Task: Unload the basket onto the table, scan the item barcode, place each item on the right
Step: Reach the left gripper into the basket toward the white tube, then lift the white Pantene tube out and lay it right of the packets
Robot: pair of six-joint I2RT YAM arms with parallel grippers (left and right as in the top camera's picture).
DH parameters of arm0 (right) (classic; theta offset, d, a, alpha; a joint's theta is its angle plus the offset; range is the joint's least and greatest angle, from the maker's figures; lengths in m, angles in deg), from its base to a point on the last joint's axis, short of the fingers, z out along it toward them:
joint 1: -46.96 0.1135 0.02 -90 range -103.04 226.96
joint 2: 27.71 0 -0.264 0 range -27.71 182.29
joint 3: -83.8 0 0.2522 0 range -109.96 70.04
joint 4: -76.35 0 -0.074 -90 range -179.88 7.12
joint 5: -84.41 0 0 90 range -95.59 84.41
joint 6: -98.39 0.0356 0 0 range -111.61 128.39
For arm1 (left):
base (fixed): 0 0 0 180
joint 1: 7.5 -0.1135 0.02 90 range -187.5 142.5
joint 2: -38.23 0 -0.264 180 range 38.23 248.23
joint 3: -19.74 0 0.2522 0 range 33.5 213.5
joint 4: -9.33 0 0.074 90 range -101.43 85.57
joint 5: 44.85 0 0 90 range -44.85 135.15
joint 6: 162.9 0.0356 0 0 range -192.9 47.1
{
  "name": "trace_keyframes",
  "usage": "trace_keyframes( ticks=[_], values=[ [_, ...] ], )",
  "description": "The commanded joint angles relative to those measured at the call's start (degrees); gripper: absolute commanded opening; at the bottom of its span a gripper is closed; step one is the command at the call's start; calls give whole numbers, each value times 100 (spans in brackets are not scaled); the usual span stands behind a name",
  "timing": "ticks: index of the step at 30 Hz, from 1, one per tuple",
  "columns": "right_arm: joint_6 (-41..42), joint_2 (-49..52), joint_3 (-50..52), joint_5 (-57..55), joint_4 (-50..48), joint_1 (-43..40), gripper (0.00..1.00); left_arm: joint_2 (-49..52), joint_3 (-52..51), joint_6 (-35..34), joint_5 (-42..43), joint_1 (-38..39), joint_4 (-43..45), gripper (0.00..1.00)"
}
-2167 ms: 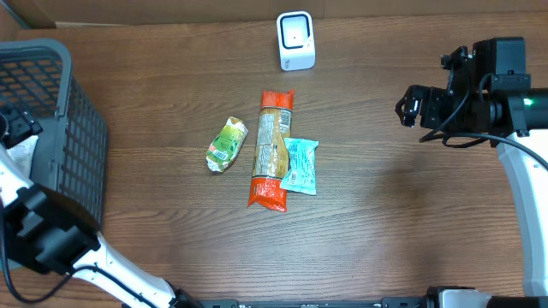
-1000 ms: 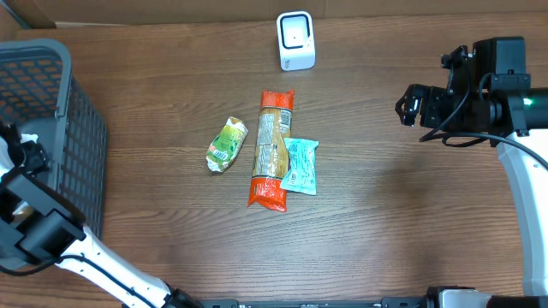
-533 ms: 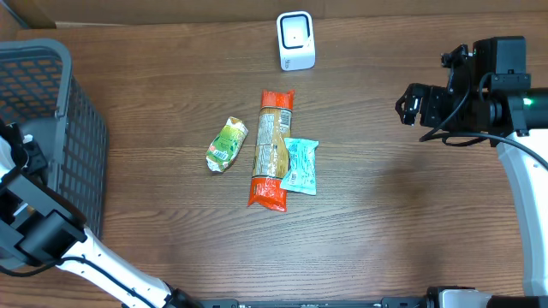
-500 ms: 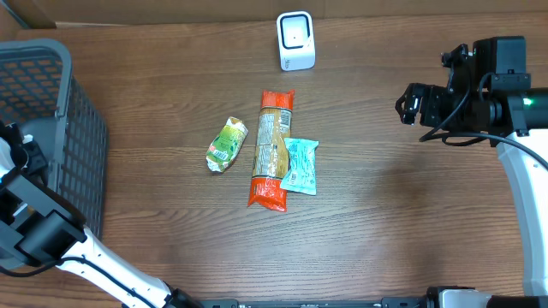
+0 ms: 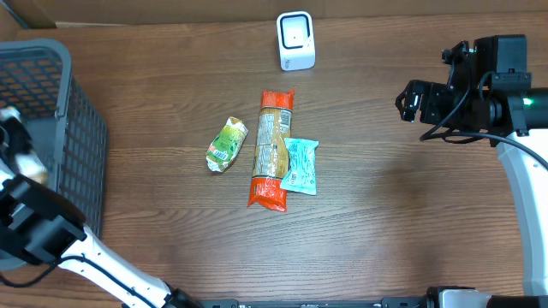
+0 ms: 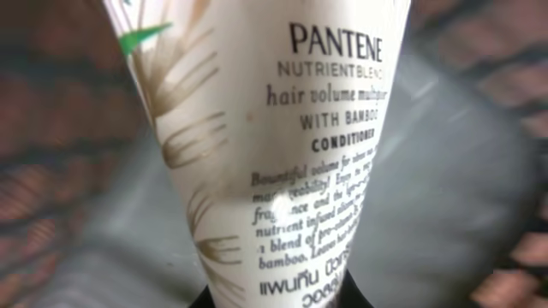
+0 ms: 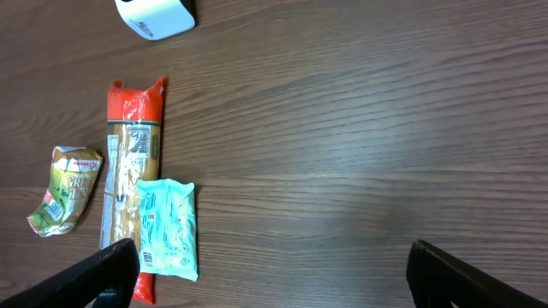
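**Conditioner tube gripped over the basket**

We see the white Pantene conditioner tube filling the left wrist view, its printed label facing the camera. The left gripper is clamped tight on it. From overhead the pair is only a pale blur above the grey basket at the left edge of the table. Well apart, mid-table, lie a green pouch, a long orange packet and a teal packet, the last two touching. The white scanner stands near the far edge. On the right, the right gripper hangs with fingers spread wide, holding nothing.
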Motion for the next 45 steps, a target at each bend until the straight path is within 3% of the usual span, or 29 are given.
trace_keyframes(
  ticks=[1,6,12,19,24,31,45],
  values=[
    [-4,11,-76,9,-35,-11,100,-999,992,-481,772,103,-223,4],
    [-4,11,-76,7,-98,-11,100,-2188,1563,-684,2061,153,-439,4],
    [-4,11,-76,7,-195,-11,100,-3226,1563,-706,2638,457,-933,4],
    [-4,11,-76,11,-302,-11,100,-3405,1519,-697,2743,1967,-1816,4],
    [-4,11,-76,72,-273,-11,100,-3171,1257,-706,2468,3346,-1912,4],
    [-4,11,-76,70,-160,-11,100,-2592,302,-1198,1945,5027,-1392,4],
    [-9,11,-76,48,2,-17,100,-1495,-1862,-2339,2153,6787,1088,4]
  ],
)
